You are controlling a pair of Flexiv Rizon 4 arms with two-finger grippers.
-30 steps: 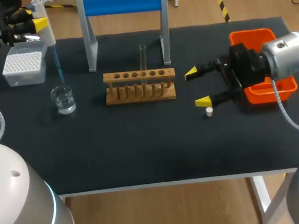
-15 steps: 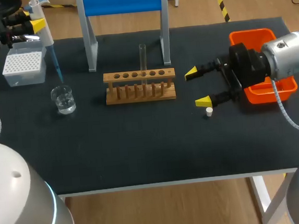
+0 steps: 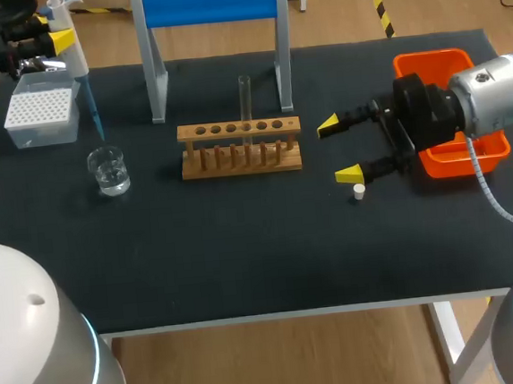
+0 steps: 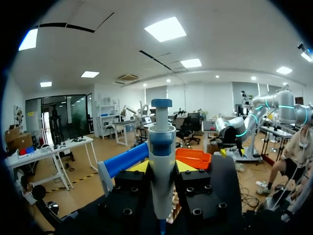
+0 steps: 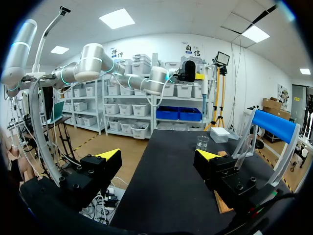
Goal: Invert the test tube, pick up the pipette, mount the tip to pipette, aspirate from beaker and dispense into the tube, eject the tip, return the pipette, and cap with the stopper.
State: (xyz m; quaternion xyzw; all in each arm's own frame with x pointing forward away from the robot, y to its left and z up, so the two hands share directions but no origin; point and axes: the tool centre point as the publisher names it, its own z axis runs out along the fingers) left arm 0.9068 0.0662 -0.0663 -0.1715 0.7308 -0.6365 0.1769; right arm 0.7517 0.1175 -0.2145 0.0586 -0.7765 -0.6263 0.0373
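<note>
My left gripper (image 3: 57,43) is at the table's back left, shut on a white and blue pipette (image 3: 74,60) that hangs upright. Its thin blue tip (image 3: 93,112) ends just above and behind the glass beaker (image 3: 109,170) of clear liquid. In the left wrist view the pipette (image 4: 161,156) stands between the yellow fingers (image 4: 138,166). A test tube (image 3: 245,96) stands upright in the wooden rack (image 3: 240,147). My right gripper (image 3: 338,150) lies open right of the rack, with the small white stopper (image 3: 359,192) on the mat just in front of its near finger. The right gripper (image 5: 157,155) holds nothing.
A white tip box (image 3: 41,115) sits behind the beaker at the left edge. A stand with a blue bar (image 3: 208,3) rises behind the rack. An orange bin (image 3: 432,60) lies at the right, partly under my right arm.
My left gripper has moved the pipette slightly to the left, away from the beaker. The right arm has not moved.
</note>
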